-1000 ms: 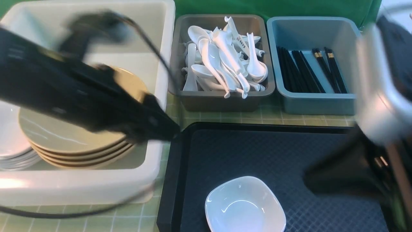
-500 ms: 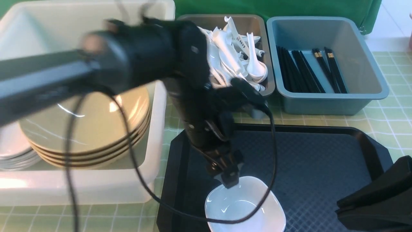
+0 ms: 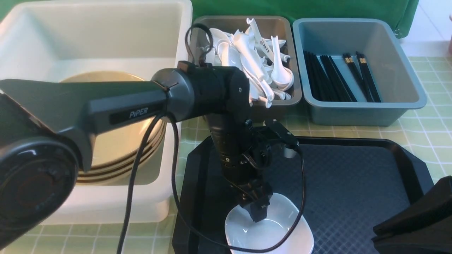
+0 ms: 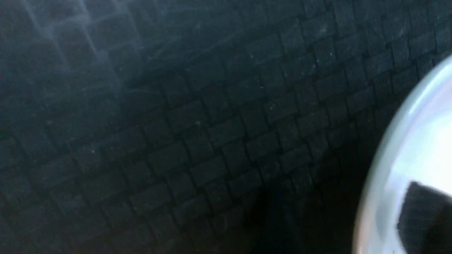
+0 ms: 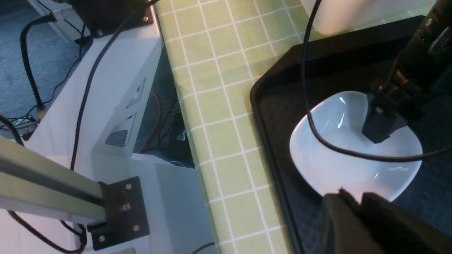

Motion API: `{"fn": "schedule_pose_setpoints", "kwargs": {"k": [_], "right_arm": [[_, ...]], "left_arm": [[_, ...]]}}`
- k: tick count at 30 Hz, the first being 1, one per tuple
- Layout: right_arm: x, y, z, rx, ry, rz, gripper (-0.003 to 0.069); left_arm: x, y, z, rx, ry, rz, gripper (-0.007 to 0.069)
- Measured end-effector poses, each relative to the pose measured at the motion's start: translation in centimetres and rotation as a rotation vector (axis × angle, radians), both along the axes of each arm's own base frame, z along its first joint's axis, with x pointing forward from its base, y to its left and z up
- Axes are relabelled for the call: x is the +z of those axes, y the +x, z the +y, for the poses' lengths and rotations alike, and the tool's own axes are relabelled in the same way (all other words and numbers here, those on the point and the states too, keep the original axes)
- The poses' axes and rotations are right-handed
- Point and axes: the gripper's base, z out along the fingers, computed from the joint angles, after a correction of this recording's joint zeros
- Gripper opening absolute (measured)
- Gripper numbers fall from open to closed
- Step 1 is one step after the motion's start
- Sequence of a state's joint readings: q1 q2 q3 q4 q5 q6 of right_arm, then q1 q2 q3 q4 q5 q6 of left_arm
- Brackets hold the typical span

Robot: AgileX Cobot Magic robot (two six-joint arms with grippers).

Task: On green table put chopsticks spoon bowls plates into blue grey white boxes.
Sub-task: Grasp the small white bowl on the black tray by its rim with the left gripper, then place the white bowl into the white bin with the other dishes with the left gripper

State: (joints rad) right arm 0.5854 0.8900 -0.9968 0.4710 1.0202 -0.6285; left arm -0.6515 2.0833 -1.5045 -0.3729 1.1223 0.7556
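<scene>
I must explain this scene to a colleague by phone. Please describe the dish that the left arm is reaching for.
Find the black tray in front of the three boxes. At its near edge sits one small white dish, rounded-square and empty, with the left hand dipping into it. Nothing else lies on the tray.

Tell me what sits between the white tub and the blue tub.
The grey tub, heaped with white spoons, sits between the white tub and the blue tub, per the front view.
</scene>
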Motion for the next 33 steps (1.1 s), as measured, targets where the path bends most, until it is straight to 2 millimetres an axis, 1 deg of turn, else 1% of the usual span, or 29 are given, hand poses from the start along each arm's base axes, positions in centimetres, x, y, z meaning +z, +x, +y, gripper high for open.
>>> {"fn": "schedule_pose_setpoints", "kwargs": {"k": [1, 2, 4, 5, 7, 9, 10, 12, 13, 15, 16, 18, 19, 21, 23, 24, 25, 26, 27, 28, 29, 30, 31, 32, 33], "right_arm": [[0.0, 0.0, 0.0, 0.000, 0.000, 0.000, 0.0085], [0.0, 0.0, 0.0, 0.000, 0.000, 0.000, 0.0086], [0.0, 0.0, 0.0, 0.000, 0.000, 0.000, 0.0088], [0.0, 0.0, 0.0, 0.000, 0.000, 0.000, 0.0089], [0.0, 0.0, 0.0, -0.002, 0.002, -0.002, 0.0090], [0.1, 0.1, 0.0, -0.006, 0.007, -0.009, 0.0092], [0.1, 0.1, 0.0, -0.007, 0.008, -0.010, 0.0092], [0.1, 0.1, 0.0, -0.010, 0.011, -0.012, 0.0096], [0.1, 0.1, 0.0, -0.010, 0.011, -0.012, 0.0097], [0.1, 0.2, 0.1, -0.012, 0.013, -0.015, 0.0099], [0.1, 0.2, 0.1, -0.014, 0.015, -0.018, 0.0099], [0.2, 0.4, 0.1, -0.024, 0.028, -0.032, 0.0099], [0.3, 0.4, 0.2, -0.030, 0.034, -0.040, 0.0099], [0.5, 0.7, 0.3, -0.047, 0.064, -0.061, 0.0101], [0.8, 0.8, 0.5, -0.056, 0.106, -0.071, 0.0101], [1.1, 1.0, 0.8, -0.051, 0.130, -0.079, 0.0101], [1.4, 1.1, 1.0, -0.037, 0.150, -0.085, 0.0101], [2.0, 1.3, 1.4, -0.014, 0.169, -0.097, 0.0101], [2.4, 1.6, 1.8, 0.003, 0.188, -0.090, 0.0101], [3.0, 1.8, 2.1, 0.026, 0.202, -0.095, 0.0101], [3.2, 2.1, 2.5, 0.042, 0.208, -0.089, 0.0101], [3.9, 2.6, 3.2, 0.073, 0.227, -0.083, 0.0101], [4.2, 3.1, 4.1, 0.107, 0.231, -0.067, 0.0101], [4.6, 3.4, 4.6, 0.131, 0.234, -0.068, 0.0101], [4.8, 3.7, 5.5, 0.165, 0.235, -0.063, 0.0101]], "left_arm": [[-0.1, 0.1, 0.1, 0.001, -0.002, 0.006, 0.0320], [-0.2, 0.1, 0.3, 0.006, -0.012, 0.047, 0.0229], [-0.4, 0.3, 0.8, 0.018, -0.042, 0.100, 0.0085], [-0.3, 0.5, 1.0, 0.030, -0.067, 0.118, 0.0052], [0.1, 1.1, 1.6, 0.067, -0.125, 0.146, 0.0013], [1.0, 1.8, 2.3, 0.111, -0.184, 0.149, 0.0015], [1.1, 1.9, 2.5, 0.120, -0.192, 0.149, 0.0015], [3.4, 2.3, 3.5, 0.149, -0.244, 0.101, 0.0015], [3.6, 2.3, 3.6, 0.150, -0.246, 0.095, 0.0015], [7.3, 2.1, 4.8, 0.164, -0.304, 0.017, 0.0015], [8.7, 1.9, 5.2, 0.170, -0.322, -0.010, 0.0015], [12.5, 1.0, 6.7, 0.196, -0.372, -0.085, 0.0015], [13.5, 0.7, 7.3, 0.205, -0.385, -0.107, 0.0015], [16.9, -0.3, 9.4, 0.264, -0.423, -0.171, 0.0015], [19.8, -1.3, 11.7, 0.349, -0.453, -0.229, 0.0015], [20.8, -1.8, 12.9, 0.390, -0.465, -0.256, 0.0015], [22.1, -2.4, 14.5, 0.442, -0.477, -0.291, 0.0015], [23.5, -3.4, 17.0, 0.513, -0.488, -0.349, 0.0015], [23.8, -3.8, 18.1, 0.545, -0.485, -0.368, 0.0015], [24.4, -4.5, 20.0, 0.606, -0.481, -0.406, 0.0015], [24.5, -5.1, 21.5, 0.659, -0.471, -0.427, 0.0015], [24.5, -5.8, 23.8, 0.747, -0.455, -0.448, 0.0015], [24.2, -6.2, 25.6, 0.828, -0.445, -0.457, 0.0015], [23.8, -6.5, 26.9, 0.900, -0.446, -0.452, 0.0015], [23.2, -6.7, 28.1, 0.975, -0.460, -0.436, 0.0015]]}}
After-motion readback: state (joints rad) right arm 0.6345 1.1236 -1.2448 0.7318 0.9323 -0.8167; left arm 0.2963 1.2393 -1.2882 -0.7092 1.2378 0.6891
